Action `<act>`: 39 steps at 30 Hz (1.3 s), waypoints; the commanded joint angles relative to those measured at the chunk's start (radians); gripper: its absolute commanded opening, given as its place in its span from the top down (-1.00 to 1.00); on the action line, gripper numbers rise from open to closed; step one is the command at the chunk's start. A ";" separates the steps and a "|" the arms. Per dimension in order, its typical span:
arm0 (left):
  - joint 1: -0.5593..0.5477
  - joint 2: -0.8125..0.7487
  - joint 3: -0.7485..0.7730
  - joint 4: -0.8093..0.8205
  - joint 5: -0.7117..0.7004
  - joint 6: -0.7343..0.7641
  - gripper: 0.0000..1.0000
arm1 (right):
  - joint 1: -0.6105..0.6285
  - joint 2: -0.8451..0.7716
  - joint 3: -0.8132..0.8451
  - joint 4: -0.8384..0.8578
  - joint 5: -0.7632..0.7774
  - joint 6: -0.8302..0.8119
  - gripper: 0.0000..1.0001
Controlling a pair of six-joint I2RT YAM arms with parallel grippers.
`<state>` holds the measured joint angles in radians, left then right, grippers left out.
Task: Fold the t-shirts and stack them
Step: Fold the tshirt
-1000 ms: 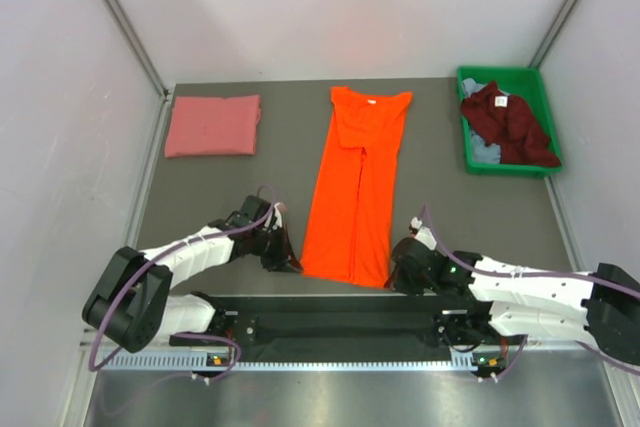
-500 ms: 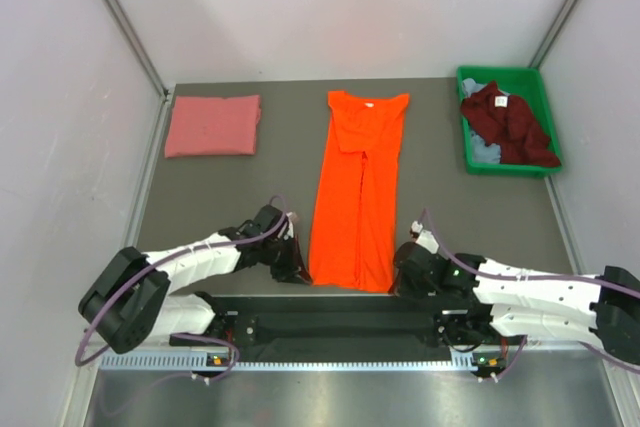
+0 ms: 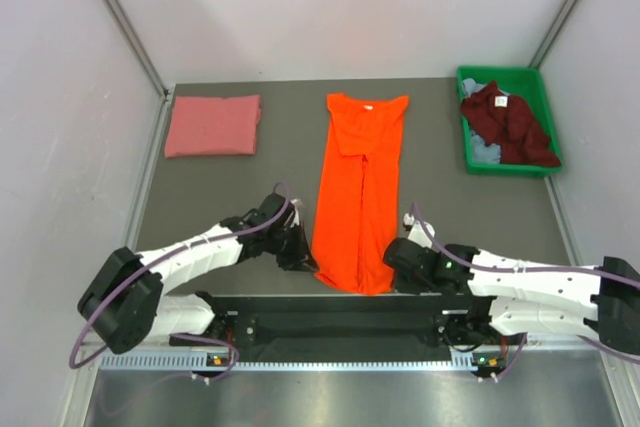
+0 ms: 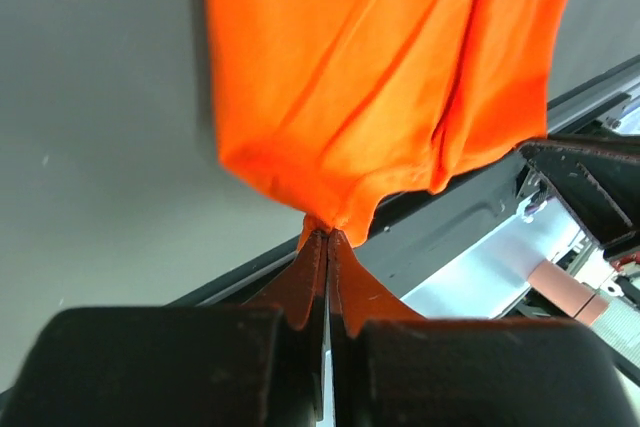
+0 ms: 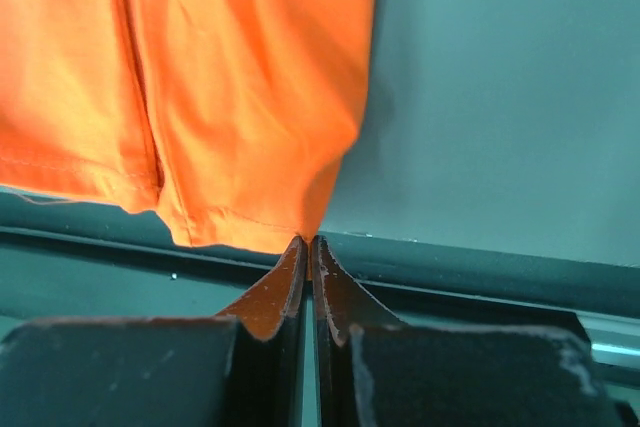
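- Left pincer (image 4: 327, 237) is clamped together on the near left corner of the orange t-shirt (image 3: 360, 187). In the left wrist view the cloth bunches into a small point where the two fingertips meet, with no gap between them.
- The right pincer (image 5: 308, 242) is likewise pressed together on the shirt's near right hem corner. The right wrist view shows a thin tip of orange cloth pinched between its fingertips.
- The orange t-shirt lies lengthwise down the middle of the bench (image 3: 220, 197), collar at the far end and hem at the near end. Its sides are folded inward, so it forms a long narrow strip with a line running down the centre.
- The shirt's near end is just beside the black rail (image 3: 340, 309) along the bench's near edge, between the two arms. Whether the hem is raised off the bench I cannot tell.
- The salmon pink t-shirt (image 3: 212, 125) sits folded into a neat rectangle at the far left corner of the bench, well apart from the orange one.
- The green bin (image 3: 500, 74) stands at the far right corner of the bench.
- The maroon t-shirt (image 3: 510, 127) lies crumpled inside the bin, covering most of it, with a white label at its neck.
- The blue-grey t-shirt (image 3: 484, 152) lies under the maroon one in the same bin; only small patches show.
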<state>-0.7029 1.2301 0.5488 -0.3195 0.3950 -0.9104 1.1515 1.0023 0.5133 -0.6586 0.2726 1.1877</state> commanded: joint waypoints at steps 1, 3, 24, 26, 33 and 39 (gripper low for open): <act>0.008 0.048 0.074 -0.029 -0.012 0.033 1.00 | 0.007 0.025 0.066 -0.039 0.062 -0.055 1.00; 0.019 0.077 0.108 -0.030 -0.007 0.044 1.00 | -0.013 0.048 0.089 -0.039 0.068 -0.092 1.00; 0.327 0.535 0.663 -0.116 0.165 0.320 1.00 | -0.516 0.413 0.523 0.025 0.019 -0.677 1.00; 0.350 0.598 0.710 -0.115 0.174 0.335 1.00 | -0.553 0.471 0.562 0.028 0.019 -0.703 1.00; 0.396 0.793 0.988 -0.141 0.228 0.370 1.00 | -0.628 0.637 0.763 0.011 0.030 -0.807 1.00; 0.424 0.928 1.154 -0.159 0.263 0.369 1.00 | -0.670 0.726 0.885 0.013 0.037 -0.852 1.00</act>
<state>-0.2958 2.1220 1.6112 -0.4660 0.6125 -0.5652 0.5072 1.7020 1.3125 -0.6552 0.2874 0.3904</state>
